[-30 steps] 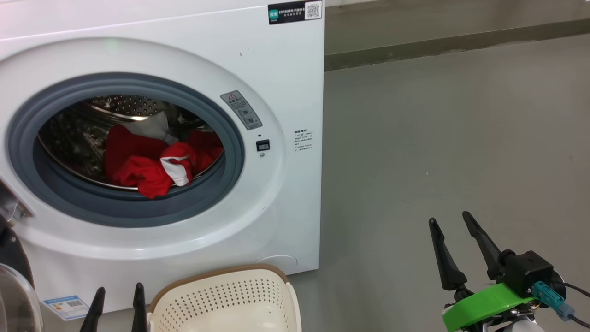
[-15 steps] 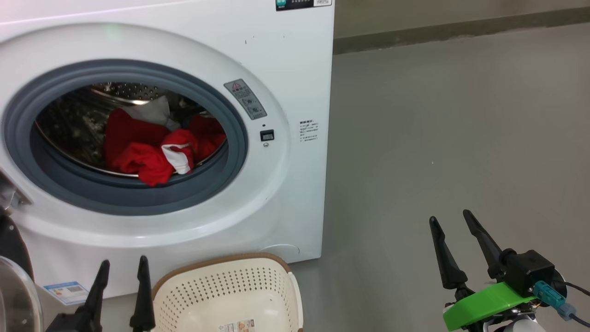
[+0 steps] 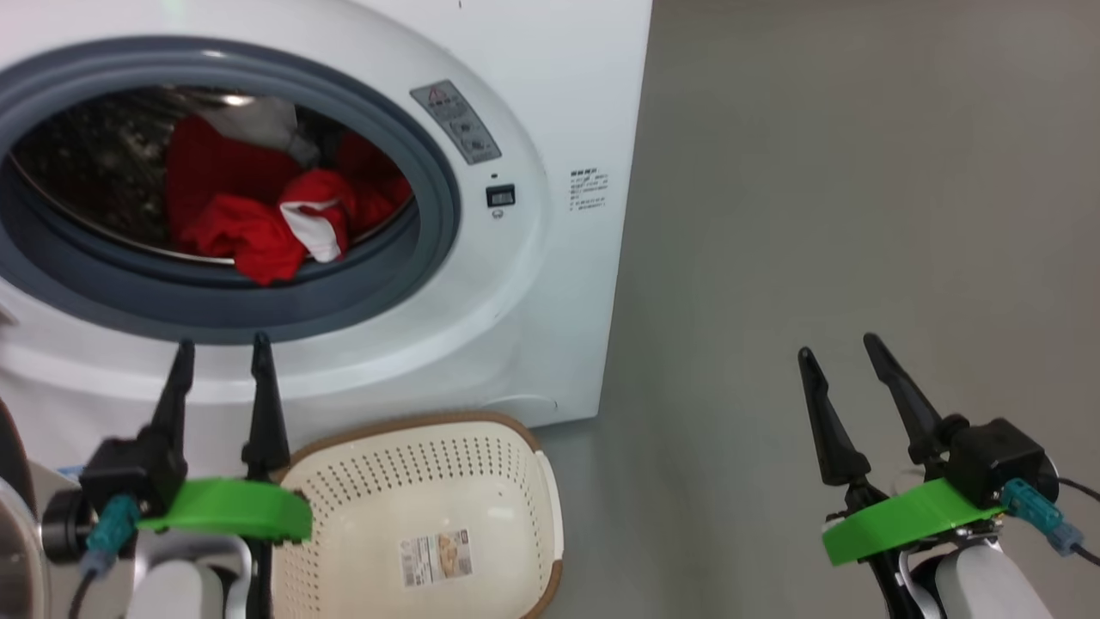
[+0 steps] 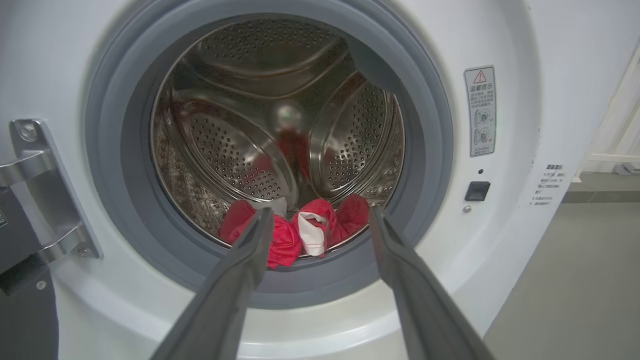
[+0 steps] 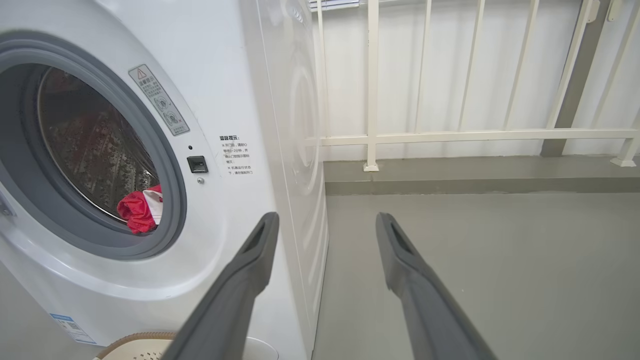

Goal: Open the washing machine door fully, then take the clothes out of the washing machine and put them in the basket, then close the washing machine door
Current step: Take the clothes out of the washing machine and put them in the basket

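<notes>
Grey concrete floor (image 3: 816, 215) runs off to the right of the washing machine (image 3: 533, 284), with a pale railing (image 5: 450, 135) behind it; neither looks like a hazard. The machine is one: its broad white front faces the robot, and a reach that drifts off the opening would drive fingertips into the panel.

The washing machine door (image 3: 12, 464) shows at the left edge of the head view, swung out on its hinge bracket (image 4: 45, 190). I cannot tell whether it is fully open; if it is not, the left arm may knock it. The grey gasket (image 3: 430, 258) forms a thick lip below the steel drum (image 4: 225, 150), so a low approach could snag on the rubber.

The basket (image 3: 412, 464) sits on the floor just in front of the machine, close beside the left arm. A careless swing could shove it aside, and laundry let go would then land on the floor.

The clothes (image 3: 249, 232), red with a white piece, lie bunched at the drum's front edge, one fold hanging onto the gasket. They are loose and tangled, so a pinch may lift only part of them.

The left gripper (image 3: 223, 344) has its fingers spread apart, aimed at the heap but short of the opening. The right gripper (image 3: 837, 344), likewise spread and holding nothing, hangs well off over the floor.
</notes>
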### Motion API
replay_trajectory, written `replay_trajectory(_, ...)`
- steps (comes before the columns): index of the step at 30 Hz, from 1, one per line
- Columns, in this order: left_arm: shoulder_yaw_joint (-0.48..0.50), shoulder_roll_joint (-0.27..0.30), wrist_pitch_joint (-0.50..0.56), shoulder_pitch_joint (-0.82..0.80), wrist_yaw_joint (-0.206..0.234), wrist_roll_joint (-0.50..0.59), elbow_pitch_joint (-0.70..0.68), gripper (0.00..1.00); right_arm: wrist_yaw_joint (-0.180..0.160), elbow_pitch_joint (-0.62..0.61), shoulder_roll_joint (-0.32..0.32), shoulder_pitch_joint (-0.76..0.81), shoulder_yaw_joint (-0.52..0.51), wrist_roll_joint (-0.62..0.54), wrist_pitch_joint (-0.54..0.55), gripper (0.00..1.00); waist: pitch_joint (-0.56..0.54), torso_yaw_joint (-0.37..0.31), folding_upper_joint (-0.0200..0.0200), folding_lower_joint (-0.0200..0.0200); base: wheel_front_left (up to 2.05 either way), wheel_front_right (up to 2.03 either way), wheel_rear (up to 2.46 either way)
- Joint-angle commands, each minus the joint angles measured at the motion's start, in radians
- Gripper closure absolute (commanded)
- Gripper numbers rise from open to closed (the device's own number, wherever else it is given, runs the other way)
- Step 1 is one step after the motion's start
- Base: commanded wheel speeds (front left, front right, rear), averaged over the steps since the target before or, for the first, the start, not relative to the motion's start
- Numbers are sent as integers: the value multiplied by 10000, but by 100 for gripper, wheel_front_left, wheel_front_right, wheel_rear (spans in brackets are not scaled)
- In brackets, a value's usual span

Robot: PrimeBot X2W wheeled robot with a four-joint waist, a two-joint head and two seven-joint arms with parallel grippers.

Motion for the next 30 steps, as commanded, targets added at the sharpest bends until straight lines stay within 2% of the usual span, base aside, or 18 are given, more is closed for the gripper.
replay_trajectory(1, 344, 135, -120, -516, 95, 132, -61, 0, 67, -308, -43, -404, 200, -10, -65, 0, 587, 45, 0, 0, 0, 0, 0)
replay_trajectory(13, 432, 383, -120, -3440, 82, 142, 1695, 0, 67, -549, -286, -1207, 285, 65, -65, 0, 2188, 55, 0, 0, 0, 0, 0)
replay_trajectory(20, 363, 557, -120, -5193, 324, 326, 3014, 0, 67, -620, -430, -1509, 289, 82, -65, 0, 2852, 73, 0, 0, 0, 0, 0)
replay_trajectory(30, 405, 1399, -120, -7270, 798, 573, 5465, 0, 67, -593, -216, -2015, 700, 269, -65, 0, 3453, -601, 0, 0, 0, 0, 0)
